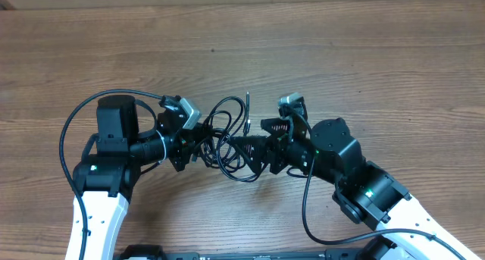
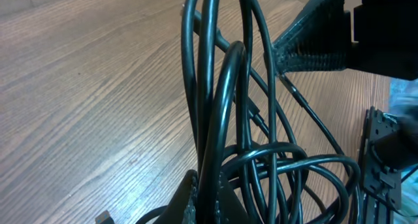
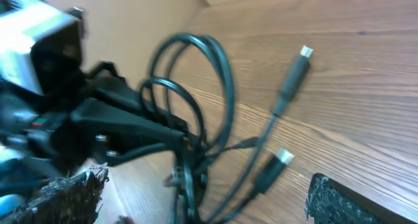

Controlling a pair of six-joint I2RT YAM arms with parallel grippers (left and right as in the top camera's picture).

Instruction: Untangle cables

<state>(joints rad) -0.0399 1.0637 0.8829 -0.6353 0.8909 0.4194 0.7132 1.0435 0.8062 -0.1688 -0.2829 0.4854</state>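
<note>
**Cables [image 1: 226, 142] bunched between the two arms**

The left pincer [image 2: 208, 199] pinches thin, glossy black cords looped in a tangle above the wooden table [image 1: 364, 55]. A silver-tipped plug [image 3: 304, 54] juts out beyond. The right pincer [image 3: 202, 181] stands spread.

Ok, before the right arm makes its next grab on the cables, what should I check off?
1. Left gripper shut on the cables: ok.
2. Right gripper open wide: ok.
3. Cables inside its open jaws: ok.
4. Two plugs stick out clear of the cables: ok.
5. Cables separated: not ok, they cross each other.
6. Which single cable it would catch: cannot tell, view blurred.
</note>
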